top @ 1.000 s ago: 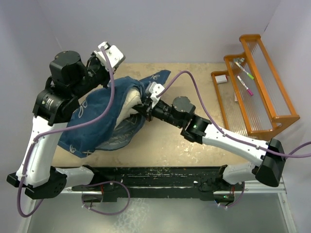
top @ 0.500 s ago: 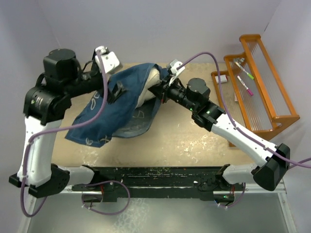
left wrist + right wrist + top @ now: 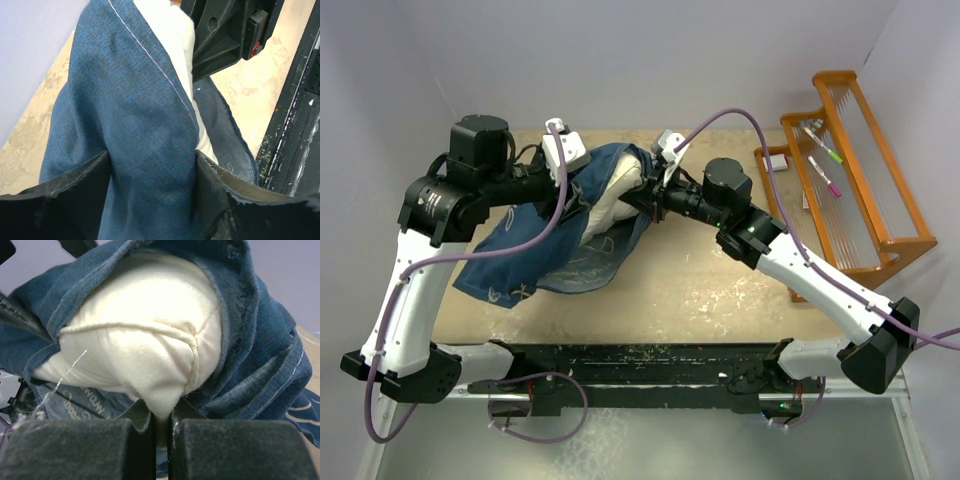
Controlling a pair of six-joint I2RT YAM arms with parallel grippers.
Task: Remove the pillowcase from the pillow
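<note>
Navy-blue fabric pillowcase sack with white fish and script print (image 3: 520,255) looks limp and light. It drapes and bunches, so pushing it does nothing; it only moves if pulled by a hem or a gathered fold. It hangs over the left half of the tan worktop (image 3: 720,290), closed end trailing flat toward the near left. Its mouth is bunched around the plump cream rectangular pillow (image 3: 145,325), which pokes out of the opening toward the right. Pillow reads soft and squashy, but the seamed corners are firmer, so they're the best handle on it. My right claw (image 3: 161,422) is clenched on one of them, corner pinched between the pads and the rest of the exposed end bulging above. My left claw (image 3: 152,156) is released, fingers spread wide with a thick fold of the navy cloth running between them, not pinched as far as I can see. My call: left should bite that fold near the stitched hem, where the cloth is doubled and less likely to slip, then pull away from the right. Risk: the weave may drag on the pillow cover instead of sliding, and the corner grip could pop off.
</note>
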